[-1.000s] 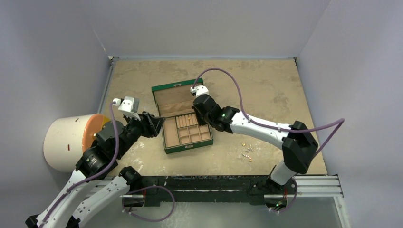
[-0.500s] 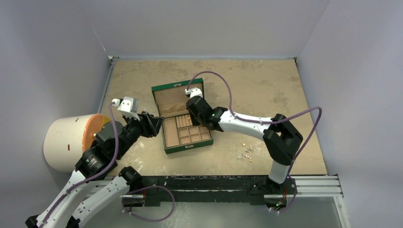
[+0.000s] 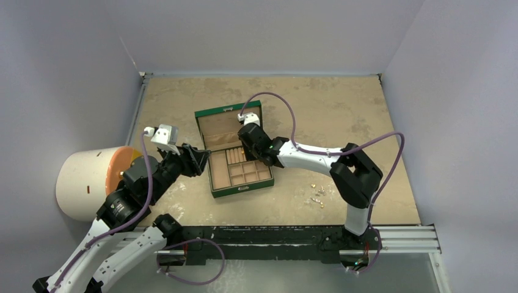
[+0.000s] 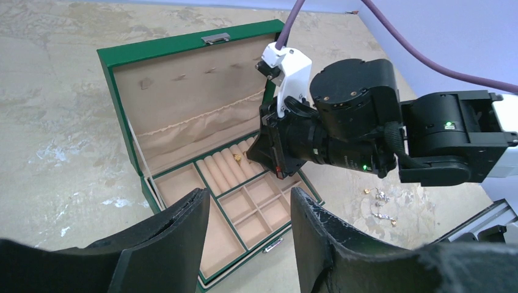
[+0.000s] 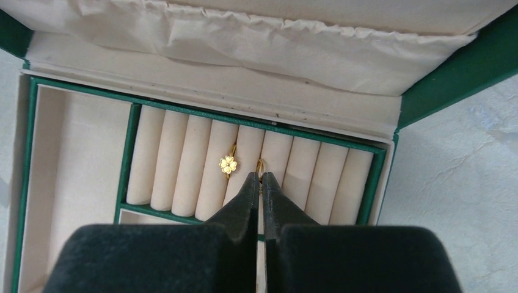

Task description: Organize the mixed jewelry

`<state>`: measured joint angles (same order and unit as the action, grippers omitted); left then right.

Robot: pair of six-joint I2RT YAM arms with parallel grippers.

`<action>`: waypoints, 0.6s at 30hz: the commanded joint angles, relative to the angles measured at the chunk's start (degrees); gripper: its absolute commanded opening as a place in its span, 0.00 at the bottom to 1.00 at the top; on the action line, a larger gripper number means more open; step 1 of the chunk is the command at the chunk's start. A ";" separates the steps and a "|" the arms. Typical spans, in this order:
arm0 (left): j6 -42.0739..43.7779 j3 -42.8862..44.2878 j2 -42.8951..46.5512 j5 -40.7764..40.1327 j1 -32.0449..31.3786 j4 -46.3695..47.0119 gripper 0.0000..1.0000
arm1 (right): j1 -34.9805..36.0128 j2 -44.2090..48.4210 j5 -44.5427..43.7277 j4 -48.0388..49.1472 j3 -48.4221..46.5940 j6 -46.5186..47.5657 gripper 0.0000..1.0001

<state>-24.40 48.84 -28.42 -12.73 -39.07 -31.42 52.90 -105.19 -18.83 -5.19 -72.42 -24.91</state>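
The green box [image 3: 242, 190] lies open mid-table with tan compartments. My right gripper [image 3: 246, 149] hangs over its ring rolls. In the right wrist view it [image 5: 260, 178] is shut on a thin gold ring [image 5: 259, 163], held at the groove between two rolls. A gold clover ring [image 5: 228, 164] sits in the neighbouring groove; it also shows in the left wrist view [image 4: 237, 157]. Several loose gold and silver pieces [image 3: 317, 194] lie on the table right of the box, also in the left wrist view [image 4: 380, 198]. My left gripper [image 3: 198, 160] is open and empty at the box's left side [image 4: 249, 198].
A white cylinder with an orange face [image 3: 91, 181] lies at the left, beside the left arm. Grey walls close the table at left, back and right. A black rail [image 3: 281, 235] runs along the near edge.
My right gripper moved down and slightly left over the ring rolls, and its elbow swung left. The left arm has not moved.
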 commanded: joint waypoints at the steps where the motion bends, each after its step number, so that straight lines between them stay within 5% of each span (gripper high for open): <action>1: 0.94 -0.08 0.22 -0.80 0.21 1.45 0.50 | -0.17 -1.02 -0.96 2.24 -1.52 -1.00 0.00; 15: 1.11 -0.06 0.10 -0.91 0.22 1.36 0.50 | -0.17 -1.91 0.36 2.92 -0.06 -2.60 0.00; 18: 1.11 -0.06 0.05 -0.98 0.22 1.36 0.50 | -0.21 -0.19 -0.37 2.57 -0.09 -2.67 0.06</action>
<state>-24.38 48.84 -28.42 -12.88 -39.07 -31.42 52.90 -107.22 -18.57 -2.44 -72.42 -26.50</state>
